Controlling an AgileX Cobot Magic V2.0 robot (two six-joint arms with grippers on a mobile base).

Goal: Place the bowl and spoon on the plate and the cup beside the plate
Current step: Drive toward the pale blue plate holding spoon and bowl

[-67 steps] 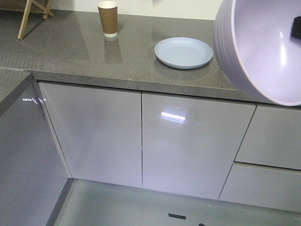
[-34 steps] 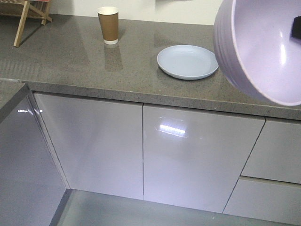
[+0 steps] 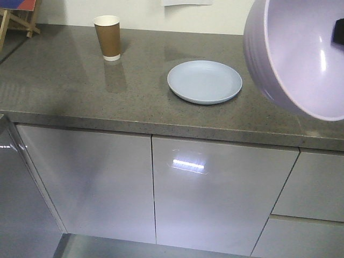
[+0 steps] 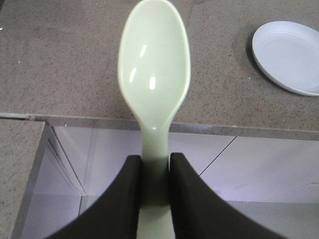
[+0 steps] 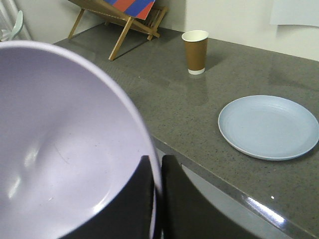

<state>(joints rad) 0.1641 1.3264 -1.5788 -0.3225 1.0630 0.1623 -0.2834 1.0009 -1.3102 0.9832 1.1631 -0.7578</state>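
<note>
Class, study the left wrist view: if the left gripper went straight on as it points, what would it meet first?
Probably the bare grey countertop, spoon tip first; the plate lies off to the right. Depth is unclear.

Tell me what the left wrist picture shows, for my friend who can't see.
The left end effector grips a pale mint-green spoon by its handle, scoop pointing away over a speckled grey countertop. A pale blue plate lies on the counter at upper right, and glossy white cabinet doors show below the edge.
</note>
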